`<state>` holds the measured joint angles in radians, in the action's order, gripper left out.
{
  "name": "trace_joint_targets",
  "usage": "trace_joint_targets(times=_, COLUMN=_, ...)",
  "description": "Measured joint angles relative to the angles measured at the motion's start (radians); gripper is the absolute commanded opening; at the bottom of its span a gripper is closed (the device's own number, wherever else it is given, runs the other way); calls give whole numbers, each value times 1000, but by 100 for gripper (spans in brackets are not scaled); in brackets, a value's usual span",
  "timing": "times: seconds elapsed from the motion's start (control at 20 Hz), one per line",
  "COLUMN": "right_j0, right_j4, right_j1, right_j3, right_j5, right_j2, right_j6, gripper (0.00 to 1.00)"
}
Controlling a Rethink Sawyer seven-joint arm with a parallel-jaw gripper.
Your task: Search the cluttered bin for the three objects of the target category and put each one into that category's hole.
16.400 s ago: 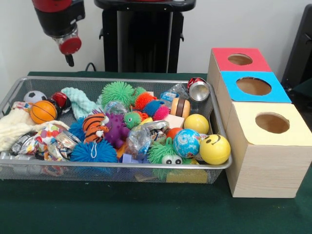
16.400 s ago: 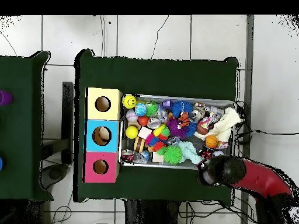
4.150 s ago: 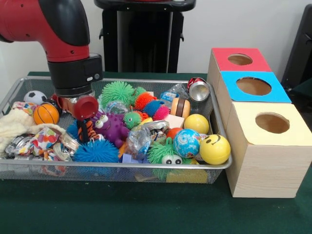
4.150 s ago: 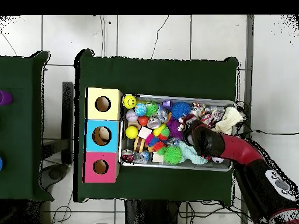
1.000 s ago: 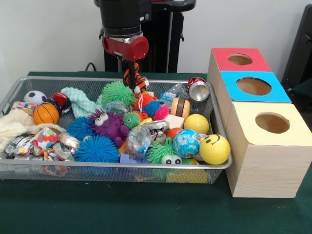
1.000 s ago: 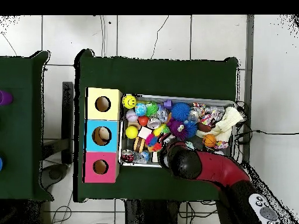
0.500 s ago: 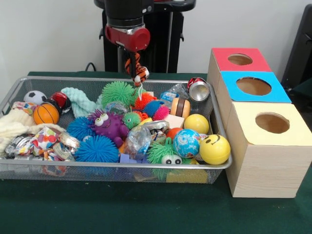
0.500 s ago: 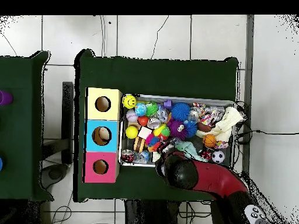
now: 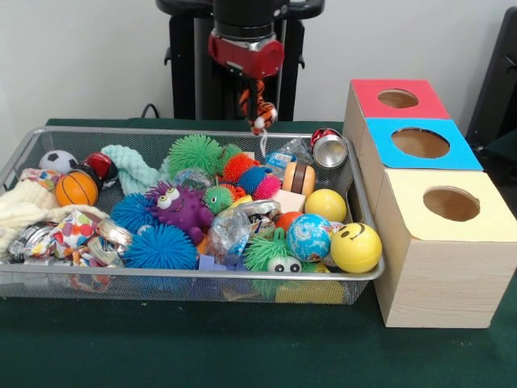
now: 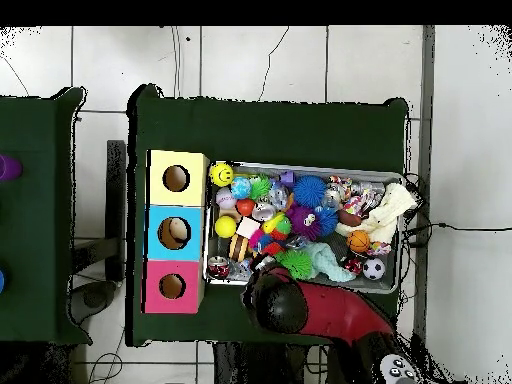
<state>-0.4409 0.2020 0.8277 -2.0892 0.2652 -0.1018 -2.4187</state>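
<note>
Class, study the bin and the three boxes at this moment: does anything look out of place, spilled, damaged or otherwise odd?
Nothing looks spilled or damaged. The one thing outside the mesh bin is the striped tiger toy, hanging from the gripper above the bin's far edge. The three boxes stand in a straight row beside it.

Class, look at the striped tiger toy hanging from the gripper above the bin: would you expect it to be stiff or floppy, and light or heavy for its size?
Probably floppy: the tiger toy looks soft, though part of it sticks up beside the fingers. Likely light too, since a small pinch low on it holds it up. It may swing on the way to the boxes.
</note>
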Motion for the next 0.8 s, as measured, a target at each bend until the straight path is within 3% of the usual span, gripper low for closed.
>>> trace_joint_targets(times=0.8, right_j0=252, right_j4=-165, right_j1=71, right_j3=-78, right_j5=-65, right_j2=143, right_j6=-10, gripper=0)
